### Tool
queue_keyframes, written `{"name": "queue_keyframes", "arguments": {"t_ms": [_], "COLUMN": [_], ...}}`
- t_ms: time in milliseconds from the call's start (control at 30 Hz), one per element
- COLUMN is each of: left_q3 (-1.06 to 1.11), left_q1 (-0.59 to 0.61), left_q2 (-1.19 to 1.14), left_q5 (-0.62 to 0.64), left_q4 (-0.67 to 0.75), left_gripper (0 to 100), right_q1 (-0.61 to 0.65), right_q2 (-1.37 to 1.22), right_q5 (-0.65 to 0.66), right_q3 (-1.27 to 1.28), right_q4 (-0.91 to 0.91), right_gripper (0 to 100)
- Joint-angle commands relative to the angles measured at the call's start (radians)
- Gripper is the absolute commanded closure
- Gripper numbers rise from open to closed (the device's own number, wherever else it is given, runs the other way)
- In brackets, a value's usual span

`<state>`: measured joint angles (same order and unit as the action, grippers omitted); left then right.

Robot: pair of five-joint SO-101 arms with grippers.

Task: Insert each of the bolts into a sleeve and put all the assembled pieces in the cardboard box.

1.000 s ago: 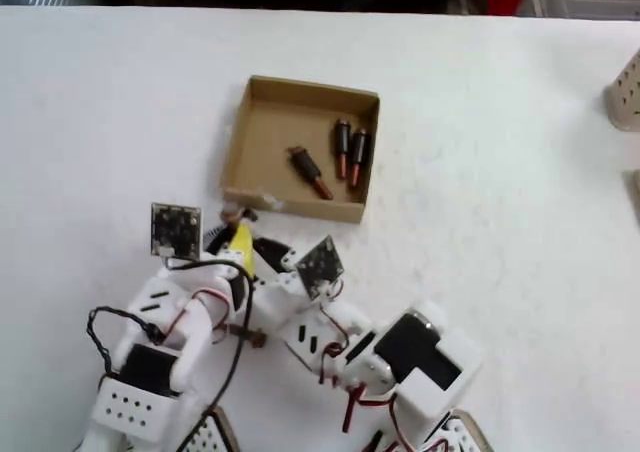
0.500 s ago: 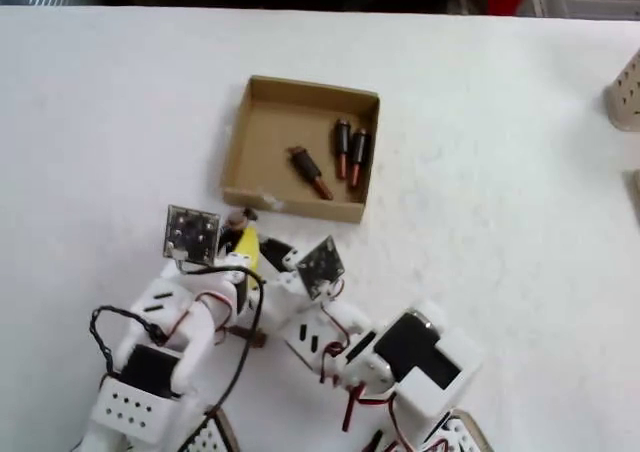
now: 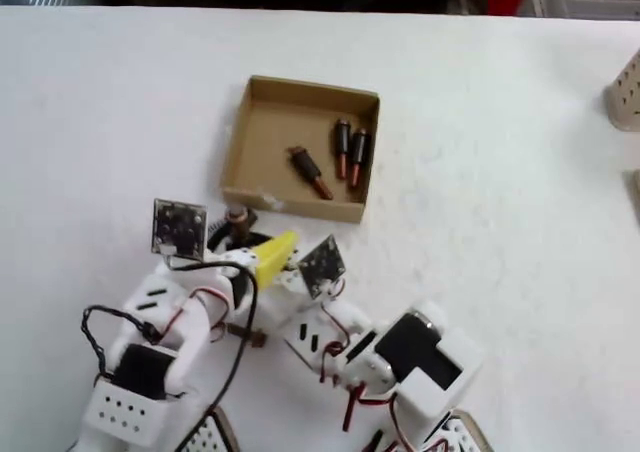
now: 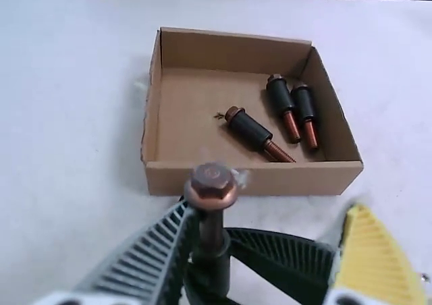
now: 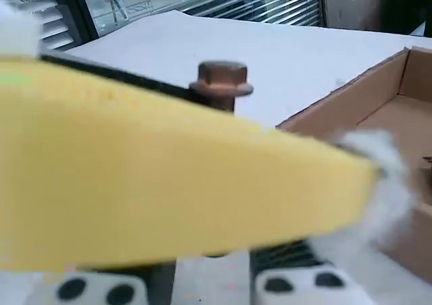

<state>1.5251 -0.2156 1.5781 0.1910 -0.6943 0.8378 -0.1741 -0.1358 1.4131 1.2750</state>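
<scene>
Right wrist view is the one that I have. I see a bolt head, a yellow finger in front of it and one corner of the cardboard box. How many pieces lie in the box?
Observer: Three. In the left wrist view, three bolts in sleeves lie on the floor of the box, one alone and two side by side.
Operator: Does the yellow finger press on the bolt that I see?
Observer: No. The left gripper is open: its yellow finger stands well apart from the bolt, while its grey finger is beside the shank.
</scene>
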Motion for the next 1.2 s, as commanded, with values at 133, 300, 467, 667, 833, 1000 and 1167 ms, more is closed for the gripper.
{"name": "queue_keyframes", "arguments": {"t_ms": [133, 300, 467, 667, 833, 1000, 1167], "left_q3": [-0.279, -0.222, -0.215, -0.321, -0.410, -0.373, -0.206], "left_q1": [-0.021, -0.053, -0.051, 0.007, 0.160, 0.308, 0.410], "left_q2": [0.010, 0.008, 0.010, 0.010, 0.010, 0.008, 0.008], "left_q5": [0.006, -0.044, -0.043, 0.057, 0.081, 0.077, 0.080], "left_q4": [-0.269, -0.293, -0.292, -0.295, -0.295, -0.290, -0.281], "left_gripper": [65, 65, 65, 65, 71, 99, 95], "right_q1": [-0.013, -0.015, -0.015, -0.015, -0.016, -0.041, -0.042], "right_q2": [0.039, 0.039, 0.039, 0.039, 0.039, 0.044, 0.044], "right_q5": [0.000, 0.000, 0.000, 0.000, 0.000, 0.000, 0.000], "right_q3": [-0.006, -0.006, -0.006, -0.006, -0.006, -0.006, -0.003], "right_q4": [0.001, 0.001, 0.001, 0.001, 0.001, 0.001, 0.001], "right_gripper": [98.1, 98.1, 98.1, 98.1, 98.1, 98.1, 98.1]}}
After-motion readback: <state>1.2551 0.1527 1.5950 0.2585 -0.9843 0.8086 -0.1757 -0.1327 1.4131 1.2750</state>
